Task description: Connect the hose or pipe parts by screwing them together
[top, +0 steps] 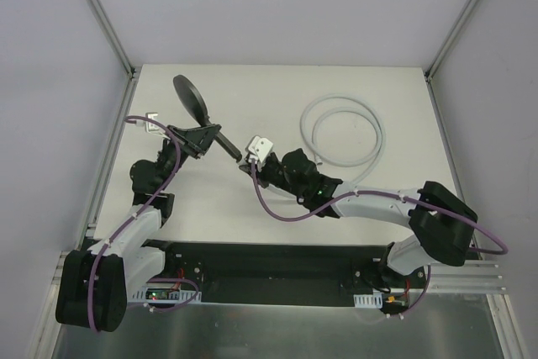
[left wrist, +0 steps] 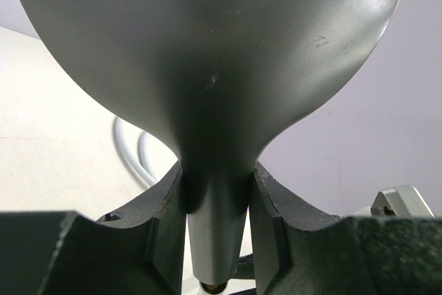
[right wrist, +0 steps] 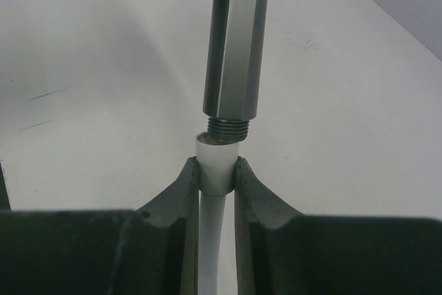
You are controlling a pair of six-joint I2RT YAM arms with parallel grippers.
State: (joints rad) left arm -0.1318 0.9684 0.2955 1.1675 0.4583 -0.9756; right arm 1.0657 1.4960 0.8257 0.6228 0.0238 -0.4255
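Your right claw [right wrist: 216, 174]: narrow, clamped on end fitting [right wrist: 215, 159] of pale grey-white flexible coiled hose [right wrist: 209, 253]. Dead ahead: threaded handle tip [right wrist: 226, 129] of dark grey round-faced shower head [right wrist: 235, 39], at fitting mouth, slightly off centre, axes nearly in line. Your left claw [left wrist: 216, 205] pinches handle neck.

shower head [top: 191, 97] left of hose [right wrist: 213, 164], ends touching.

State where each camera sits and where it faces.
Top external: above, behind the bases, facing down at the table; left arm and right arm show.
Left wrist: looks along left gripper clamping the shower head's neck.
Right wrist: looks along right gripper holding the hose under the handle.
Shared by both wrist views: the handle.
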